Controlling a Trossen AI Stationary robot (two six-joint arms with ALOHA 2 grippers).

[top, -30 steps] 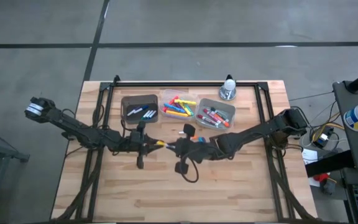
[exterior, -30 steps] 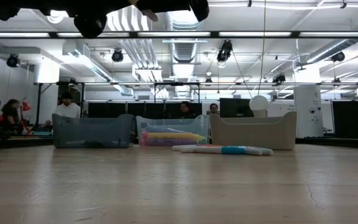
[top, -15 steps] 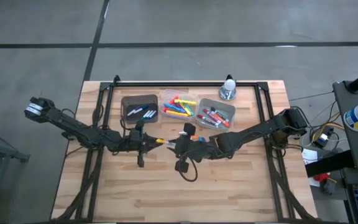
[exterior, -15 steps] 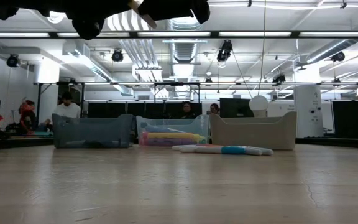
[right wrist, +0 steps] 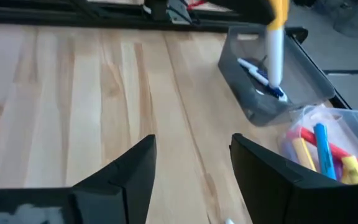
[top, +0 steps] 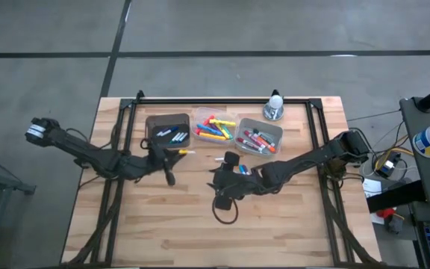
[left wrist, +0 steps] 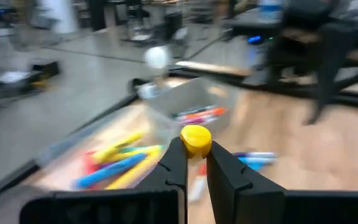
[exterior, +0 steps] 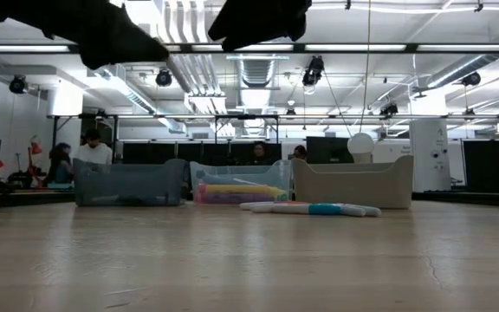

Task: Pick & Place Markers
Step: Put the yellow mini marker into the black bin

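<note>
Left gripper [top: 176, 154] had swung up-left from frame centre, clamped on the yellow-capped marker [top: 187, 152]. Right gripper [top: 216, 178] had opened, empty. Marker's long axis ran left-right; dark bin [top: 157, 122] sat just above-left, nearest the left arm.

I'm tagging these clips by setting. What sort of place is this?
Probably a robotics lab or workshop in a big open industrial hall. Exposed ducts and strip lights run overhead, people sit at dark screens in the background, and the wooden table stands on a bare concrete floor.
</note>
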